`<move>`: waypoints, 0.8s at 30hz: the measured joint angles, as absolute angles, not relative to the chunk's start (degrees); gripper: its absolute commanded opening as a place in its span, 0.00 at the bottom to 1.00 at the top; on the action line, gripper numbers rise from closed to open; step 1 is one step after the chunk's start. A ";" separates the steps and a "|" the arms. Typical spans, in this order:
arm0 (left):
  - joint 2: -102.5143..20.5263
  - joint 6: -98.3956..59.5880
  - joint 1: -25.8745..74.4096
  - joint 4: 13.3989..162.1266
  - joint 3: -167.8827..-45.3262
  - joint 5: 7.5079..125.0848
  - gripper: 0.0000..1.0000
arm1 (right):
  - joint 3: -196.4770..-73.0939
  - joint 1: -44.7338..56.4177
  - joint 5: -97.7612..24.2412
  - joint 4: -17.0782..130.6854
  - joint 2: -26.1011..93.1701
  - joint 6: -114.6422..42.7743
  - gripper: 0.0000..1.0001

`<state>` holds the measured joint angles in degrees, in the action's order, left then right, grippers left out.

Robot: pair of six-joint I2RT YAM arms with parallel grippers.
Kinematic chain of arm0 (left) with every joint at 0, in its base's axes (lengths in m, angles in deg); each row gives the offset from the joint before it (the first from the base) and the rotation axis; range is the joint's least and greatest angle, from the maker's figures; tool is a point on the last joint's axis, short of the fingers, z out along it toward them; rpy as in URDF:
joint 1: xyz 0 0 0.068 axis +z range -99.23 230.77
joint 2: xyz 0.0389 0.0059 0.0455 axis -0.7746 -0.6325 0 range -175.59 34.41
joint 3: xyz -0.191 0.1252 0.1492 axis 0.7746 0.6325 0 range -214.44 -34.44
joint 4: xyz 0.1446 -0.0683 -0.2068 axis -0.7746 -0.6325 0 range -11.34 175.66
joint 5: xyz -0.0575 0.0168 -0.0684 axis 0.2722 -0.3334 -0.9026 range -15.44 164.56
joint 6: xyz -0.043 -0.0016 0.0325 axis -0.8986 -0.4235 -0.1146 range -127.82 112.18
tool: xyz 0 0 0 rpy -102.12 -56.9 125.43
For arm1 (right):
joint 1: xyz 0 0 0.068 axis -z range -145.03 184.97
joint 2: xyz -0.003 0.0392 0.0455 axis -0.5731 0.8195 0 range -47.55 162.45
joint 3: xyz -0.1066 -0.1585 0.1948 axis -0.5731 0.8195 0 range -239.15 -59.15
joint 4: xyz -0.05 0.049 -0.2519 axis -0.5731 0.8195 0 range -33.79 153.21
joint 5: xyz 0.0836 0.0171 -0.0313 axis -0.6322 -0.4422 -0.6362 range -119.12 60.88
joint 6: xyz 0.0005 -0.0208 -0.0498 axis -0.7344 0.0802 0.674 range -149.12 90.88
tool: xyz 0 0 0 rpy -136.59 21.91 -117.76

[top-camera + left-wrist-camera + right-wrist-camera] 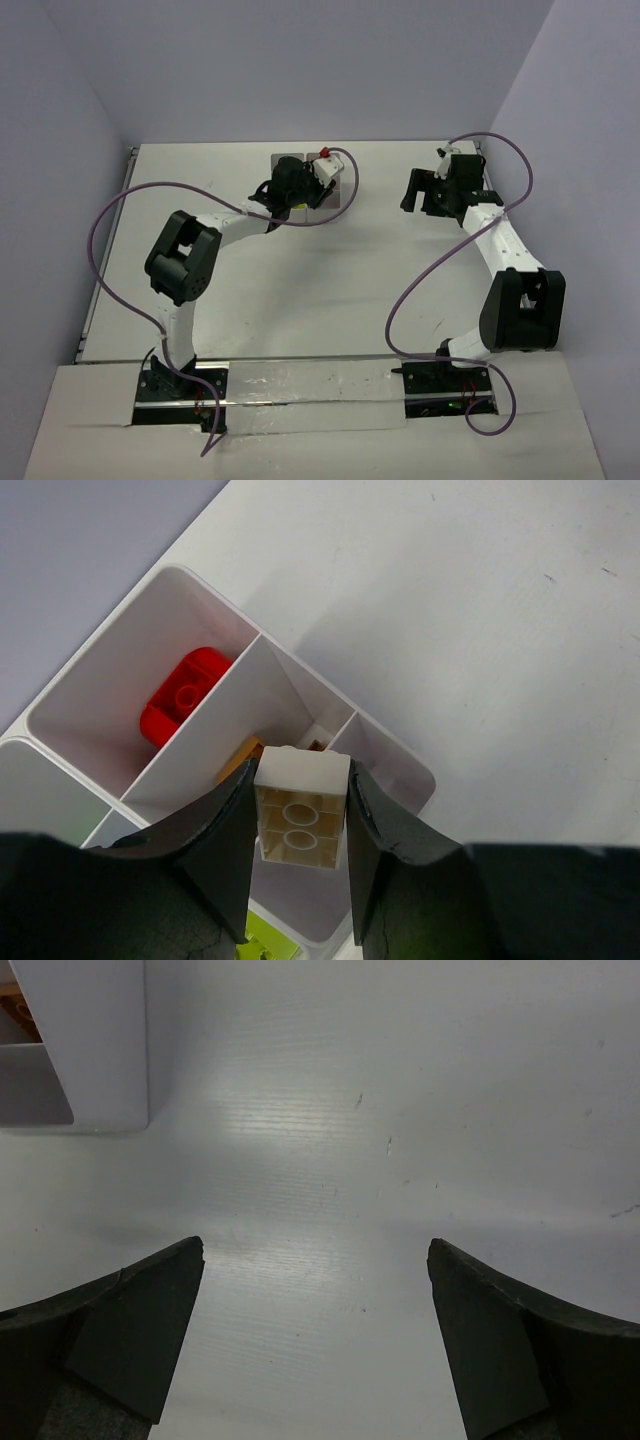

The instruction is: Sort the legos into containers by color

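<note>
The table [330,290] was a flat, matte white sheet with a few fine scratches, closed in by pale panels [300,70] on 3 sides. At its far middle sat 1 tray [215,725] of smooth white plastic with thin straight dividers and rounded corners.

The left gripper [298,830] hung over the tray. Its 2 dark fingers were clamped on 1 cream brick [302,775], whose hollow underside showed 2 round tubes. The right gripper [315,1260] was spread wide and held nothing. It was above bare table to the right of the tray, with free room all round except the tray's corner at its far left.

In the tray, 1 glossy red brick [185,693] lay alone in a compartment. 1 orange brick [238,760] in the next compartment was mostly hidden behind the held one. 1 lime brick [265,935] showed between the fingers, but its compartment could not be told.
</note>
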<state>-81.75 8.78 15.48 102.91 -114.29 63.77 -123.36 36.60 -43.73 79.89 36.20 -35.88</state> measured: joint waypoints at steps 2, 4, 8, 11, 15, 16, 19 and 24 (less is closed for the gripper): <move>-81.75 9.18 15.48 102.82 -114.29 63.75 0.72 | -123.36 36.60 -43.73 79.89 36.20 -35.88 1.00; -81.75 9.45 15.48 102.74 -114.29 63.70 0.77 | -123.36 36.60 -43.73 79.89 36.20 -35.88 1.00; -81.75 9.45 15.48 102.39 -114.29 63.66 0.83 | -123.36 36.60 -43.73 79.89 36.20 -35.88 1.00; -81.75 9.30 15.48 100.16 -115.60 63.62 0.84 | -123.43 36.56 -43.73 79.91 36.20 -35.86 1.00; -81.62 6.89 15.80 93.58 -122.03 63.38 0.87 | -124.06 35.95 -43.73 80.11 36.20 -35.82 1.00; -81.51 5.72 15.97 91.29 -124.38 63.38 0.88 | -124.24 35.80 -43.75 80.09 36.20 -35.74 1.00; -79.00 0.80 17.39 83.48 -130.20 63.40 0.99 | -124.49 35.44 -43.73 80.03 36.04 -35.50 1.00; -66.31 -7.59 24.46 73.82 -127.97 63.15 0.99 | -124.47 33.67 -43.77 79.81 34.22 -34.43 1.00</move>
<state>-66.31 -7.59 24.46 73.82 -127.97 63.15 -124.47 33.67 -43.77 79.81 34.22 -34.43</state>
